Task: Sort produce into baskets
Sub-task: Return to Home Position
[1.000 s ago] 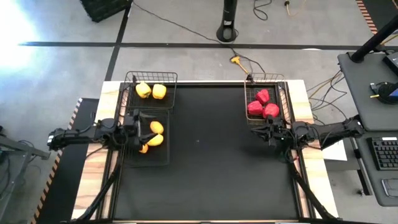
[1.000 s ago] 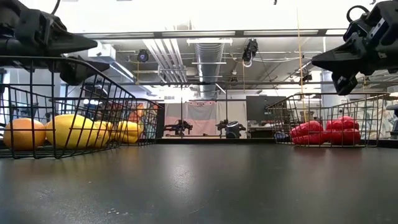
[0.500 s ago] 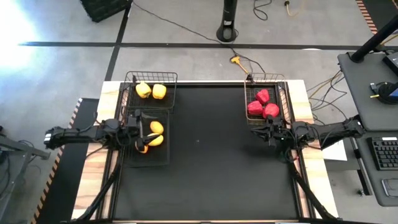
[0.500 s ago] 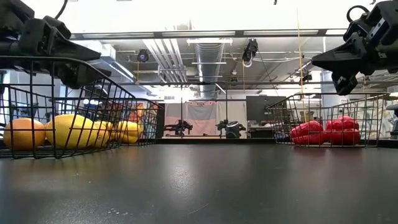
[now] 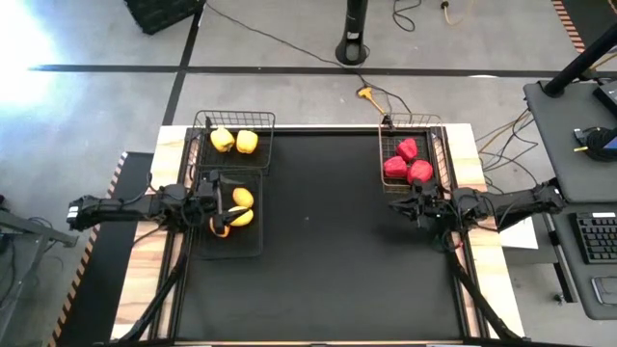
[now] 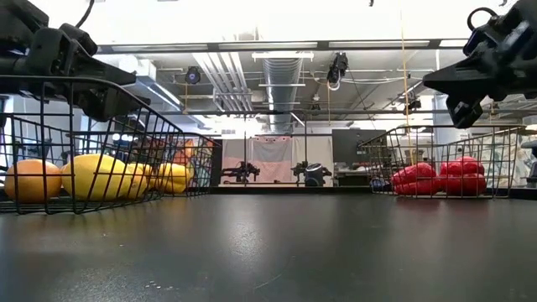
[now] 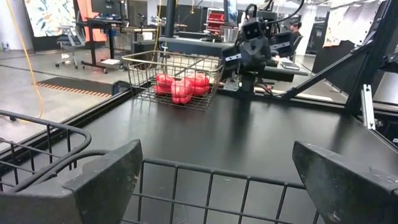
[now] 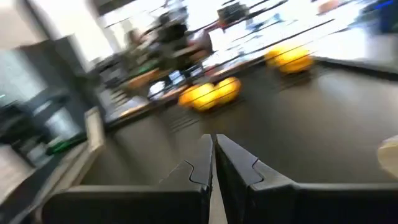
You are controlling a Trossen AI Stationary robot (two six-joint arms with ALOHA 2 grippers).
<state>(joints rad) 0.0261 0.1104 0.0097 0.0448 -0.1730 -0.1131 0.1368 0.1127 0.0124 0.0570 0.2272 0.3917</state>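
Everything looks sorted: red peppers [image 5: 407,164] in the right basket [image 5: 415,118], yellow peppers [image 5: 234,141] in the far left basket [image 5: 236,114], lemons [image 5: 241,207] in the near left basket [image 5: 236,247]. The left pincer [image 5: 218,205] hangs spread wide and empty over the lemons. The right pincer [image 8: 212,146], closed tight, holds nothing near the reds. With nothing loose on the bench [image 5: 318,260], I'd guess both arms just retreat.

The black table [image 5: 318,251] bears a far-left basket [image 5: 236,115], a near-left basket [image 5: 237,243] and a right basket [image 5: 416,119].
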